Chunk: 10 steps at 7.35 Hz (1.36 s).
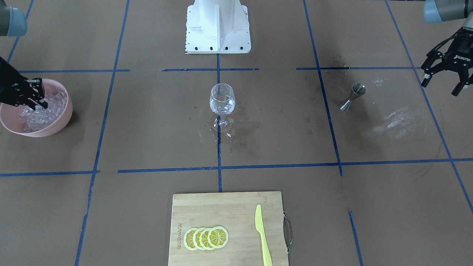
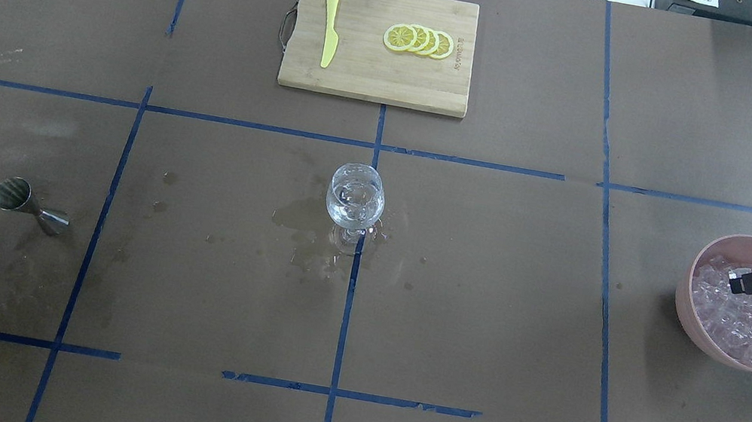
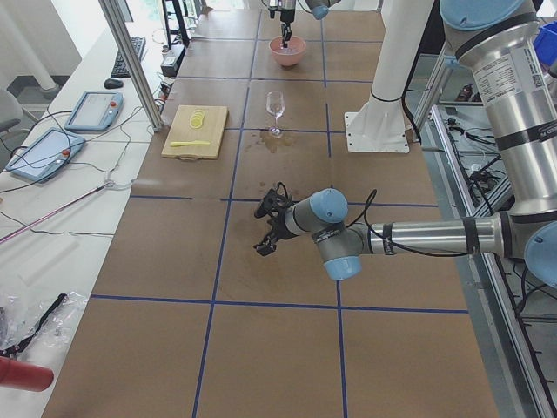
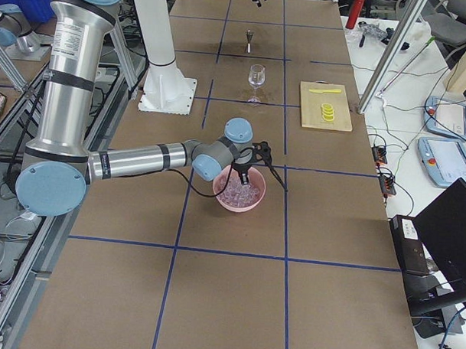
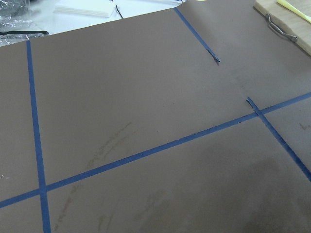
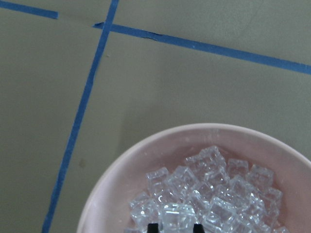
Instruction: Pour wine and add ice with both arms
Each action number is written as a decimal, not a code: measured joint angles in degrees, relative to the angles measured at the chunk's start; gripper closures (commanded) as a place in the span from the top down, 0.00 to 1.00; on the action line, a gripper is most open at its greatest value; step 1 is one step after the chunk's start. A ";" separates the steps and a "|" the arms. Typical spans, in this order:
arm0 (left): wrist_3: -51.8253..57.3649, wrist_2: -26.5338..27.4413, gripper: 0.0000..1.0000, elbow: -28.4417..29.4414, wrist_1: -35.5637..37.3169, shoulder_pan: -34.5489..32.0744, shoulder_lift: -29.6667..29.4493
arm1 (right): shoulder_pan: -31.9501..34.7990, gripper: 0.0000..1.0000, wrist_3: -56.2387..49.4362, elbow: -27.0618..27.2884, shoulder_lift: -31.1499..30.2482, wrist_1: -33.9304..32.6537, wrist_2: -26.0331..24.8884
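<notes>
The wine glass (image 1: 222, 99) stands at the table's middle with a little clear liquid in it; it also shows in the overhead view (image 2: 355, 196). A pink bowl (image 1: 63, 120) holds many clear ice cubes (image 1: 37, 117). My right gripper (image 1: 38, 100) reaches down into the bowl (image 2: 710, 337). In the right wrist view its fingertips (image 6: 153, 226) flank one ice cube (image 6: 176, 217) and look closed on it. My left gripper (image 1: 441, 85) hangs open and empty above the table, beyond a steel jigger (image 1: 353, 96).
A wooden cutting board (image 1: 221, 210) at the operators' edge carries lemon slices (image 1: 206, 237) and a yellow knife (image 1: 261, 232). Wet patches (image 1: 240, 127) surround the glass foot. The white robot pedestal (image 1: 218, 26) stands behind the glass.
</notes>
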 measured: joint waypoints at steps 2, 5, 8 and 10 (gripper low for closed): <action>-0.21 0.03 1.00 0.68 -1.86 0.00 0.03 | 3.56 0.00 1.22 4.49 3.28 -4.08 2.22; -0.46 0.02 1.00 1.91 -5.09 0.06 -0.06 | -3.37 0.00 21.22 6.14 19.57 -9.32 -0.76; -0.64 0.03 1.00 3.56 -5.46 -0.02 0.10 | -18.55 0.00 38.30 5.22 38.66 -20.08 -13.06; -1.57 0.03 1.00 4.05 -5.54 -0.19 0.41 | -24.36 0.00 44.89 0.53 48.69 -23.33 -19.78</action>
